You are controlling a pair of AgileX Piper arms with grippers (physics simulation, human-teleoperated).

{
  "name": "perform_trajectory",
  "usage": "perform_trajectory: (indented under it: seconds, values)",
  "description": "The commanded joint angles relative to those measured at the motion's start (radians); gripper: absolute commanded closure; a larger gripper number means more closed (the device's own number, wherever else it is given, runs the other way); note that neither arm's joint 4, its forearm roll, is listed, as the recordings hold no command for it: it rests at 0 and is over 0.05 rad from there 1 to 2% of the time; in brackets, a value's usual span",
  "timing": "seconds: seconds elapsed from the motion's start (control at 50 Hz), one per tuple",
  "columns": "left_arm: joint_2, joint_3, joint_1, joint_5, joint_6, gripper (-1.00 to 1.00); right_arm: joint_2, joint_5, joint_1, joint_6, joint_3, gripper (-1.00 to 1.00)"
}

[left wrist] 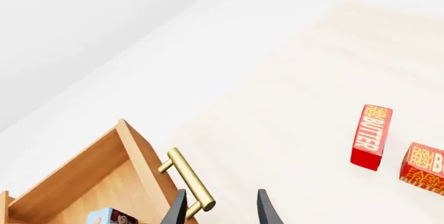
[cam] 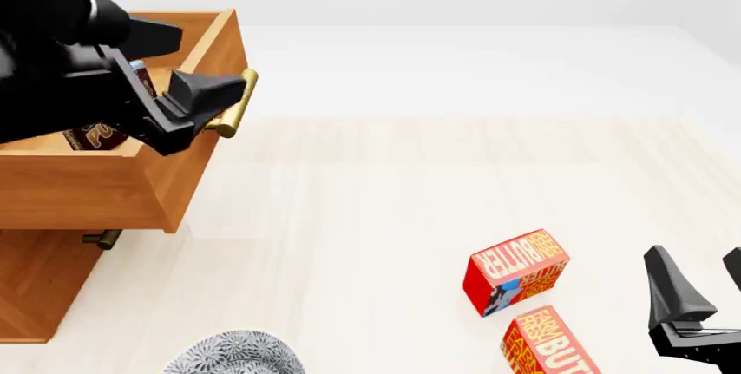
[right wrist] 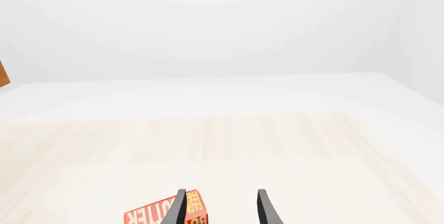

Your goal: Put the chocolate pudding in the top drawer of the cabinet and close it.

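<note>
Your light-blue-and-brown chocolate pudding box (left wrist: 111, 217) already lies inside the pulled-out orange-brown wooden top drawer (cam: 173, 161) at the far left. Your left gripper (left wrist: 220, 208), fingers spread and empty, hovers at its brass bar handle (left wrist: 188, 185). Only closing remains. Your right gripper (right wrist: 220, 208) idles open.

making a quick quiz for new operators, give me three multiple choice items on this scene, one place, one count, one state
1. Where is the chocolate pudding?
A. inside the top drawer
B. on the table beside the butter boxes
C. in the right hand

2. How many butter boxes are on the table?
A. one
B. two
C. four

3. What state is the top drawer in?
A. shut flush
B. pulled out
C. removed from the cabinet

Answers: 1 A, the left wrist view shows its blue and brown corner inside the drawer. 2 B, the front view shows one butter box and a second butter box. 3 B, it juts out over the cabinet front.
</note>
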Motion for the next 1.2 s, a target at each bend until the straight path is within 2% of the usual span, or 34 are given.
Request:
perform_trajectory:
  seconds: [0.02, 0.34, 0.72, 0.86, 0.9, 1.04, 1.06, 1.2]
  values:
    - [0.027, 0.044, -0.056, -0.042, -0.01, -1.0, 0.0, 0.0, 0.0, 0.0, 0.0, -1.0]
    - [0.061, 0.088, -0.1, -0.084, -0.036, -1.0, -0.001, 0.0, 0.0, -0.001, 0.0, -1.0]
    - [0.121, 0.184, -0.142, -0.174, -0.057, -1.0, 0.002, -0.002, 0.0, 0.0, 0.0, -1.0]
    - [0.137, 0.187, -0.153, -0.183, -0.082, -1.0, -0.004, 0.005, 0.0, 0.0, 0.0, -1.0]
    - [0.166, 0.177, -0.175, -0.186, -0.123, -1.0, -0.006, 0.006, 0.0, 0.0, 0.0, -1.0]
    - [0.187, 0.205, -0.168, -0.212, -0.146, -1.0, -0.012, 0.013, 0.0, 0.0, 0.0, -1.0]
    - [0.209, 0.202, -0.18, -0.215, -0.174, -1.0, -0.014, 0.014, 0.0, 0.0, 0.0, -1.0]
    - [0.224, 0.238, -0.165, -0.245, -0.174, -1.0, -0.019, 0.019, 0.0, 0.0, 0.0, -1.0]
